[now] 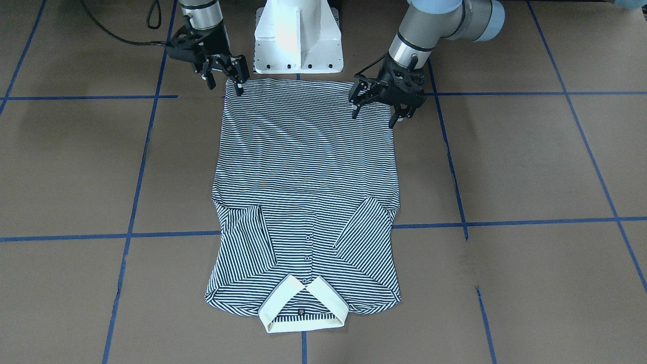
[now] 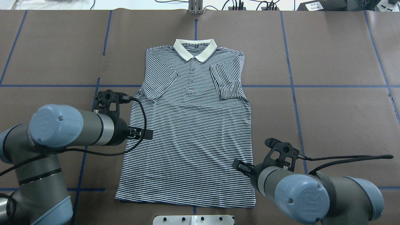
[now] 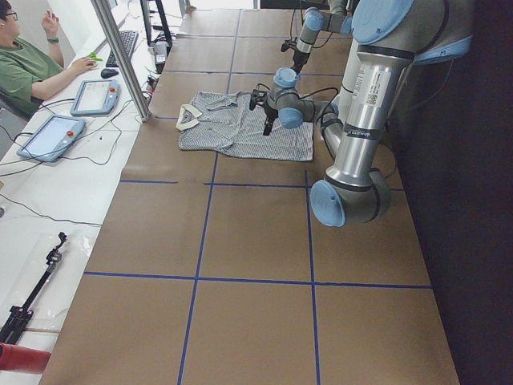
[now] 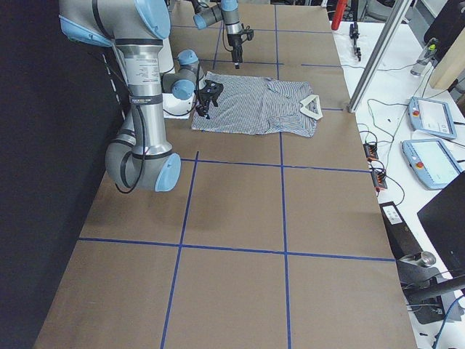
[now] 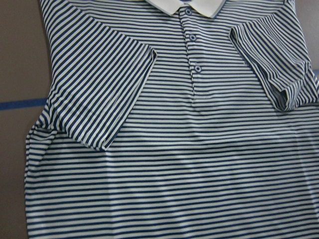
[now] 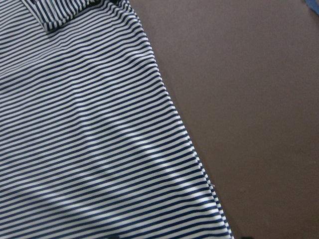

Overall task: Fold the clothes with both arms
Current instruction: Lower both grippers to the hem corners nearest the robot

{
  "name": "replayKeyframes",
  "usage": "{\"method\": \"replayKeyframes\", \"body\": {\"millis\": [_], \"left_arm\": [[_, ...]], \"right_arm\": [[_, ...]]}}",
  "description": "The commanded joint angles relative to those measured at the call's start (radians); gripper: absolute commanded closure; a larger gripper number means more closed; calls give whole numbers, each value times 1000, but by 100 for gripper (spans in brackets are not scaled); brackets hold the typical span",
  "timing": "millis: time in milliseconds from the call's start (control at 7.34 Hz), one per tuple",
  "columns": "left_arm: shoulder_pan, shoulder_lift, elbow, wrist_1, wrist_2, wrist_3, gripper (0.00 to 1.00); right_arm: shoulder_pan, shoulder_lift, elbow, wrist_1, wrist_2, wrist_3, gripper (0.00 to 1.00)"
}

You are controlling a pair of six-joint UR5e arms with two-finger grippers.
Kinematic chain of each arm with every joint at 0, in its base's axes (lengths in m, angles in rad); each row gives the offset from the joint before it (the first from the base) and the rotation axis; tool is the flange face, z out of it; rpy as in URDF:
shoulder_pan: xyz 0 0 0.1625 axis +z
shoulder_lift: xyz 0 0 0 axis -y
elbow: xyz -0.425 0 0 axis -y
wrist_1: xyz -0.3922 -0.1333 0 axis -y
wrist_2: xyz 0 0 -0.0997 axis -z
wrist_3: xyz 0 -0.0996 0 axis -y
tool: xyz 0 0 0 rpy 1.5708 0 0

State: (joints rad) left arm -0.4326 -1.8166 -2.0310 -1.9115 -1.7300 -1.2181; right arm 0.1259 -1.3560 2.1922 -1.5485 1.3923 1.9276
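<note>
The striped polo shirt lies flat and face up on the brown table, with both sleeves folded in over the chest. Its cream collar points away from the robot and its hem lies near the base. It also shows in the overhead view. My left gripper is open and empty, hovering over the shirt's side edge a little in from the hem. My right gripper is open and empty above the other hem corner. The left wrist view shows the chest and buttons. The right wrist view shows the shirt's side edge.
The white pedestal base stands just behind the hem. Blue tape lines cross the brown table cover. An operator sits at a side bench with tablets. A metal post stands by the table edge.
</note>
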Motion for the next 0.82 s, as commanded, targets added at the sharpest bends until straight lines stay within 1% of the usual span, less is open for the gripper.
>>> {"method": "replayKeyframes", "body": {"millis": [0, 136, 409, 681], "left_arm": [[139, 118, -52, 0, 104, -177, 18], [185, 146, -51, 0, 151, -219, 21], [236, 184, -51, 2, 161, -247, 23], [268, 195, -48, 2, 167, -250, 25]], "right_arm": [[-38, -2, 7, -4, -41, 24, 14], [-38, -2, 7, -4, -41, 24, 14], [-38, -2, 7, -4, -42, 24, 14], [-38, -2, 7, -4, -42, 24, 14]]}}
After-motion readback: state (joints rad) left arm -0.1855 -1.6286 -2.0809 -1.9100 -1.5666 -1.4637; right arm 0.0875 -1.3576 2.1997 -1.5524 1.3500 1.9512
